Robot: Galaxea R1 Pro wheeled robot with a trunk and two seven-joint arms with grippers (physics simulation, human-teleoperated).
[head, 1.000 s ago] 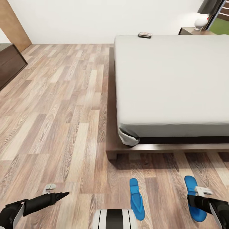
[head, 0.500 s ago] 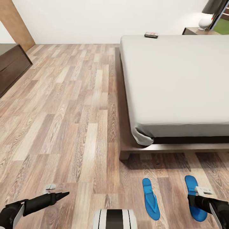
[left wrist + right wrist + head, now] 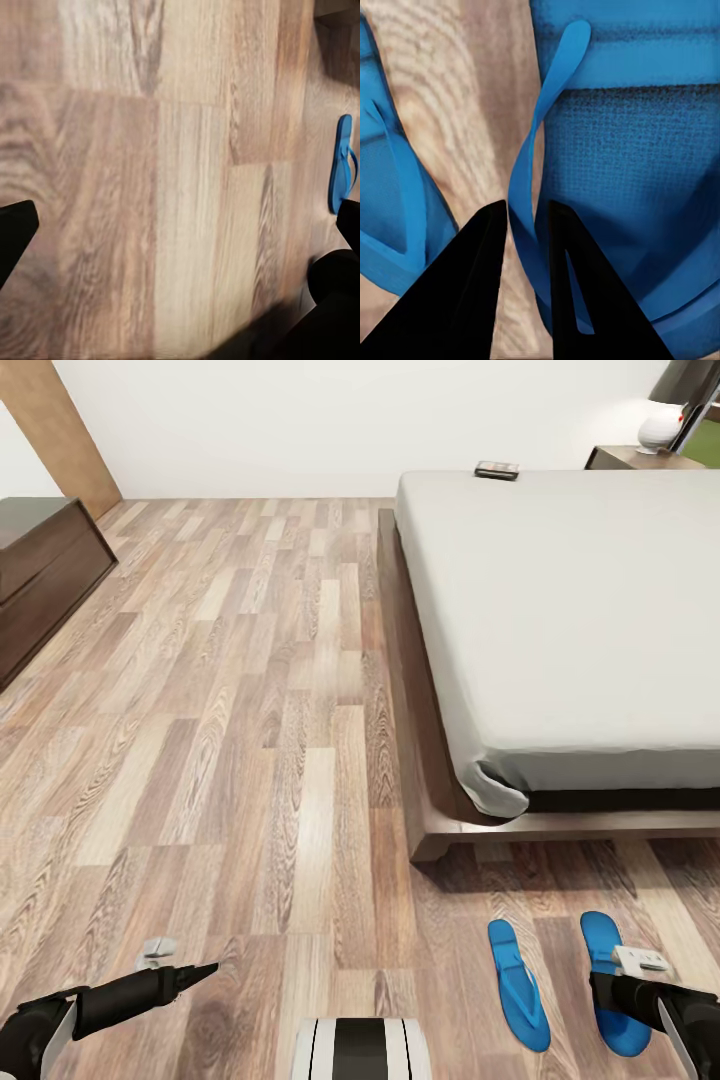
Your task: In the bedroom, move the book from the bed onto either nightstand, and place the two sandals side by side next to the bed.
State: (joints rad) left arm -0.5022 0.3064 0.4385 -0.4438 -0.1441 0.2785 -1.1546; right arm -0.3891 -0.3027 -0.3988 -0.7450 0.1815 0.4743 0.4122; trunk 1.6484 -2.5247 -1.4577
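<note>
Two bright blue sandals lie on the plank floor by the foot of the bed. My right gripper is shut on the thong strap of the right sandal, its two black fingers pinching the strap from both sides. The other sandal lies close beside it, roughly parallel; it is also in the left wrist view as a sandal. My left gripper hangs open over bare floor. The book rests at the bed's far edge. A nightstand stands at the back right.
A low dark-brown dresser stands against the left side and a wooden door at the back left. A white lamp sits on the nightstand. Wide plank floor runs along the bed's left side.
The whole view has shifted, so the camera moved left. The sandal held in my right gripper came with it and now lies much closer to the other sandal.
</note>
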